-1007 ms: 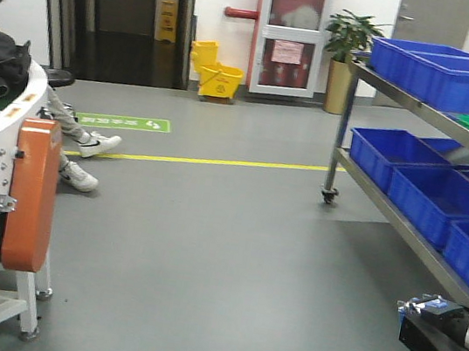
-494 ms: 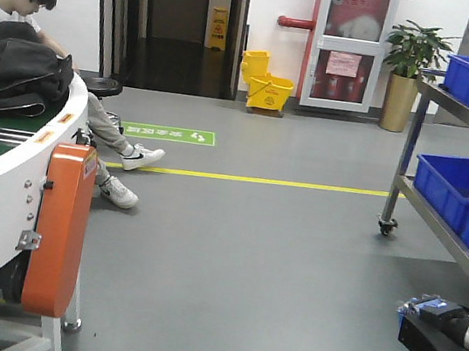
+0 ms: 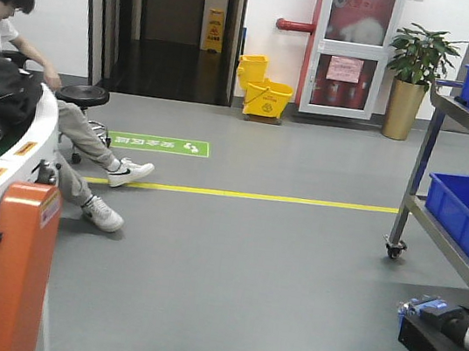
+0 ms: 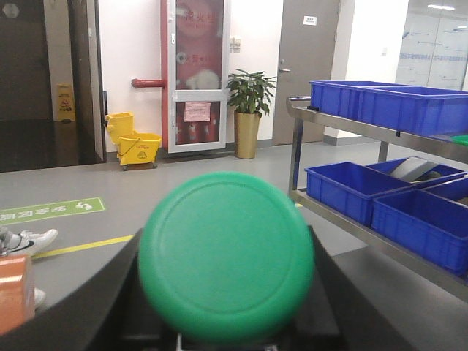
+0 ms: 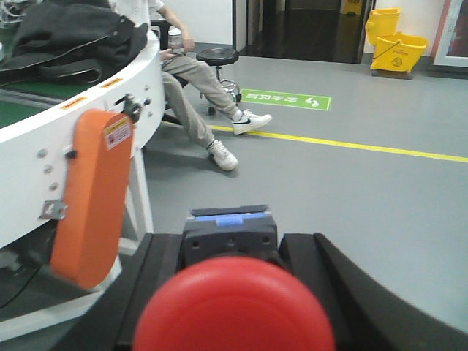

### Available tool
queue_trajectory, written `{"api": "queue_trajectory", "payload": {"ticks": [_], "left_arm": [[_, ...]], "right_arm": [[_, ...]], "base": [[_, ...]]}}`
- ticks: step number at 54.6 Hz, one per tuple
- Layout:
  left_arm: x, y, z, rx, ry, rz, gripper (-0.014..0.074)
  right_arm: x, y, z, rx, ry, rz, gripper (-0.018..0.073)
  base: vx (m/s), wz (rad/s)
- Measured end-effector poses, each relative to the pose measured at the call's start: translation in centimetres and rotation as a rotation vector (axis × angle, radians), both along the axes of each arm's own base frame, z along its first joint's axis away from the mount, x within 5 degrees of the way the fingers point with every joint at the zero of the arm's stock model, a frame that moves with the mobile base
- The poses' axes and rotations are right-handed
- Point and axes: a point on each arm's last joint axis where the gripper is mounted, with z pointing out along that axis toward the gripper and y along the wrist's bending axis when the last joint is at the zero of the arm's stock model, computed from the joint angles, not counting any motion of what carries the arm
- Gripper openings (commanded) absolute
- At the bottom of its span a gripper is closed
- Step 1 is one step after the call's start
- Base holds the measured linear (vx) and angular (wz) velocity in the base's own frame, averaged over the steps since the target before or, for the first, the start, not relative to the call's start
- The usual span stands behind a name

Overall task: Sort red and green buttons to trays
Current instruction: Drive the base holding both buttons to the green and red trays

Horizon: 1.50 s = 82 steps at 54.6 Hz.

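**Two arms above a grey floor (image 3: 247,266), each bearing one push button.** Left wrist view: the left fingers (image 4: 88,307), dark and blurred along the lower edge, flank a green button (image 4: 227,256) on both sides and pinch it between them. Its round domed cap faces the camera and hides its body. Ahead and to the right of these fingers stands a steel shelf cart (image 4: 329,123) carrying blue crates (image 4: 351,186) on two levels. Straight ahead and farther off, against the wall, are a potted plant (image 4: 248,91), a red-framed cabinet (image 4: 196,73) and, to the left of both, a yellow mop bucket (image 4: 139,146). Right wrist view: the right fingers (image 5: 351,285), black, press on either side of the dark squarish body of a red button (image 5: 234,307). Its cap fills the lower centre, and a blue strip crosses the end of the body farthest from the camera. To the left of these fingers curves a white conveyor (image 5: 29,168) with an orange guard (image 5: 91,197) on its side and a black jacket (image 5: 73,36) lying on top. Ahead and to the left, a seated person (image 5: 190,80) sits beside a black stool (image 5: 217,55). Farther ahead, a yellow line (image 5: 351,145) and a green floor sign (image 5: 285,99) mark the floor. Front view: the right arm's load appears in the lower right corner, with the red cap at the frame edge and the blue-striped body pointing inward, held clear of the floor.
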Motion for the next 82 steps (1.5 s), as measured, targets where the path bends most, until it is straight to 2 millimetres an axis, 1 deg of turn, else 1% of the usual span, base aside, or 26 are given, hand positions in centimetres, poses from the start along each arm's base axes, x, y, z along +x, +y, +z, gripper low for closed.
{"api": "queue_trajectory", "payload": {"ticks": [51, 82], "left_arm": [[0.0, 0.01, 0.0, -0.001, 0.001, 0.001, 0.0021], [0.02, 0.04, -0.02, -0.001, 0.002, 0.005, 0.0021]], "right_arm": [[0.0, 0.0, 0.0, 0.0, 0.0, 0.0, -0.0009], [0.0, 0.0, 0.0, 0.0, 0.0, 0.0, -0.0009]], "base": [[0.47, -0.15], [0.42, -0.48]]}}
